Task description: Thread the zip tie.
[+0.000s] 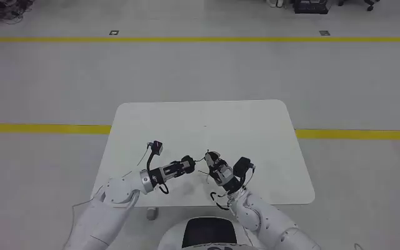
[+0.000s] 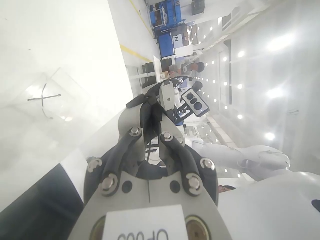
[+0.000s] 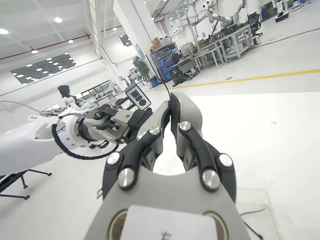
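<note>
In the right wrist view your right gripper [image 3: 171,100] has its pads pressed flat on the zip tie [image 3: 167,88] — the thin black strap leaves the fingertips in line with the fingers, then curls over at its free end. It is held in the air, above the table [image 3: 262,131].

In the left wrist view the left gripper [image 2: 150,109] has its fingers drawn together too, dark pad against dark pad. You cannot tell from here whether any part of the tie sits between them. Off to one side on the table stands a clear tray [image 2: 65,81] with spare ties [image 2: 43,98] lying crossed in it.

In the top view the two grippers meet tip to tip over the part of the table nearest the robot, just beside each other, the left one pointing across at the right. I judge that this facing is what the next move hangs on. The strap's long axis runs straight out of the right fingertips, so the left gripper's part must come in along that same line — a small tilt and the tip would likely slide past the head.
</note>
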Controlling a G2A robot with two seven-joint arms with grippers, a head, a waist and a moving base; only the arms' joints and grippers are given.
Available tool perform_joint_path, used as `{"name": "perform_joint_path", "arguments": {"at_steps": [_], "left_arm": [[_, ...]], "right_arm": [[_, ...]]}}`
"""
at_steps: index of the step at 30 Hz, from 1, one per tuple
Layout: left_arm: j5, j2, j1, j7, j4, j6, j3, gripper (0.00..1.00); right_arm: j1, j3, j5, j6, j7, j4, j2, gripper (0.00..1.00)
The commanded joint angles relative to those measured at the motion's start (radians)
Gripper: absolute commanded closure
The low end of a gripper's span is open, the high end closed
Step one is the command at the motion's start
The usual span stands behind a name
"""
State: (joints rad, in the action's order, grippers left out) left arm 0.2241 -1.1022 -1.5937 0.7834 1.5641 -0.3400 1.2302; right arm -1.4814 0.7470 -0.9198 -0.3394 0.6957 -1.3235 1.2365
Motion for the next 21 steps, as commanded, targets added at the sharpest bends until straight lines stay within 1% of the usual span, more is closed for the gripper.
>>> {"name": "perform_joint_path", "arguments": {"at_steps": [1, 6, 20, 21], "left_arm": [[-0.003, 0.001, -0.001, 0.0, -0.002, 0.0, 0.0, 1.0], [-0.004, 0.002, -0.003, -0.01, -0.005, 0.0, 0.0, 1.0], [-0.002, 0.003, -0.002, -0.005, -0.003, 0.0, -0.003, 1.0], [-0.003, 0.003, -0.001, -0.014, -0.003, 0.003, -0.004, 1.0]], "right_arm": [[-0.001, 0.003, -0.02, 0.004, 0.006, 0.003, 0.001, 1.0], [-0.002, 0.009, -0.067, 0.005, 0.022, 0.01, 0.004, 1.0], [-0.003, 0.01, -0.068, -0.001, 0.023, 0.013, 0.006, 1.0], [-0.003, 0.013, -0.066, 0.007, 0.012, 0.012, 0.006, 1.0]]}}
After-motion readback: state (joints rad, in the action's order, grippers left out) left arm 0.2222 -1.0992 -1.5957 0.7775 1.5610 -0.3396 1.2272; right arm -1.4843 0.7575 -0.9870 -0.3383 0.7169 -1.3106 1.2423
